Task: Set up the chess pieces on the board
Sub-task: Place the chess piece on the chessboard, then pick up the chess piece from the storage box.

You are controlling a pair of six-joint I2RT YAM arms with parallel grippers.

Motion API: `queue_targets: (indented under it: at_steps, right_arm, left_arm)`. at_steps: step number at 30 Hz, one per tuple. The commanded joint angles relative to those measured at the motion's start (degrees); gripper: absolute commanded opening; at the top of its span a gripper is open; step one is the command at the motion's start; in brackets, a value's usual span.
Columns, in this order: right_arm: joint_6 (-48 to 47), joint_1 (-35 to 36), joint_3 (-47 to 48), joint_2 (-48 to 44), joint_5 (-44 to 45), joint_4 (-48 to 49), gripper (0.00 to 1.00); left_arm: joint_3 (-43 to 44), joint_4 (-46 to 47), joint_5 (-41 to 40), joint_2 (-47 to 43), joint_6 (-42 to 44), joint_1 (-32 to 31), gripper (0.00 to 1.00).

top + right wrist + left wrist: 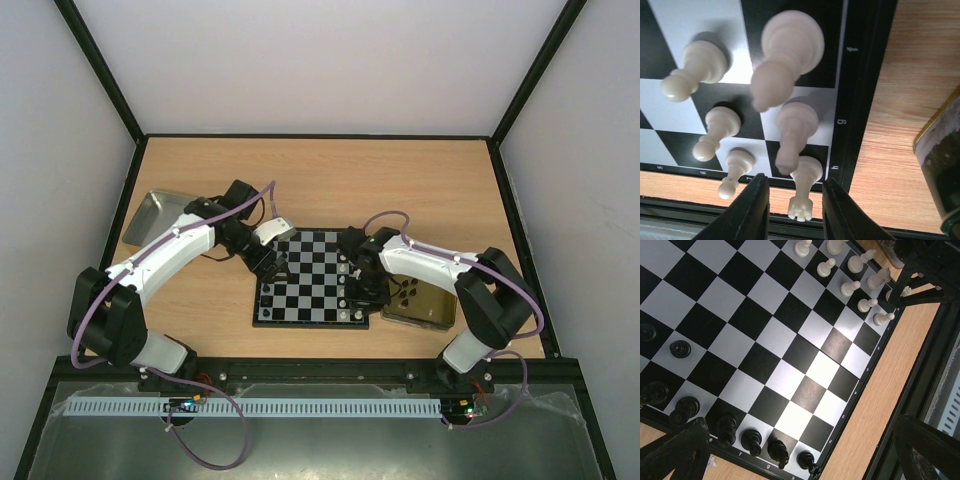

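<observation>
Chess pieces (790,75) line opposite edges of the board (312,280), centred on a wooden table (330,180) between white walls (320,60). Left gripper (272,262) gapes wide; right gripper (795,180) straddles a white rook (802,195), parted, gold tin (440,322) beside.

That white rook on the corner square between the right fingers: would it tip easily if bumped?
Probably. The white rook looks tall over a small round base, so a graze from the right gripper could topple it. Once down, its round body would likely roll. It seems rigid, likely light.
</observation>
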Motion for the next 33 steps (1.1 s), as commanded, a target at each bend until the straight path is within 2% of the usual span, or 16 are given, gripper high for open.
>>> queue_targets:
  at_steps: [1,5,12,15,19,24,33]
  right_arm:
    - [-0.05,0.35,1.59,-1.70,-0.10,0.15,0.29]
    - [-0.25,0.34,2.75,-3.89,0.44,-1.62,0.31]
    - [0.94,0.09,7.49,-12.15,6.30,-9.50,0.34]
    - [0.87,-2.50,6.91,-15.09,9.73,-12.02,0.34]
    - [-0.46,-9.37,3.63,-18.90,12.04,-11.72,0.34]
    - [-2.55,-17.94,0.25,-21.50,15.87,-10.71,0.34]
    - [1.16,-20.45,-5.05,-21.20,17.50,-2.40,0.32]
  left_arm:
    - [-0.95,0.09,-0.13,-1.12,-0.21,-0.33,0.99]
    - [-0.88,-0.05,-0.22,-1.13,-0.12,-0.33,0.99]
    - [-0.97,-0.91,-1.95,-1.83,0.33,-0.29,0.99]
    - [-0.83,-1.51,-4.32,-2.16,0.90,0.26,0.99]
    - [0.30,-3.85,-5.70,-2.83,1.78,3.23,0.99]
    - [0.55,-7.24,-5.12,-2.91,3.49,11.49,0.99]
    - [0.85,-8.26,-3.91,-4.23,1.78,13.27,0.99]
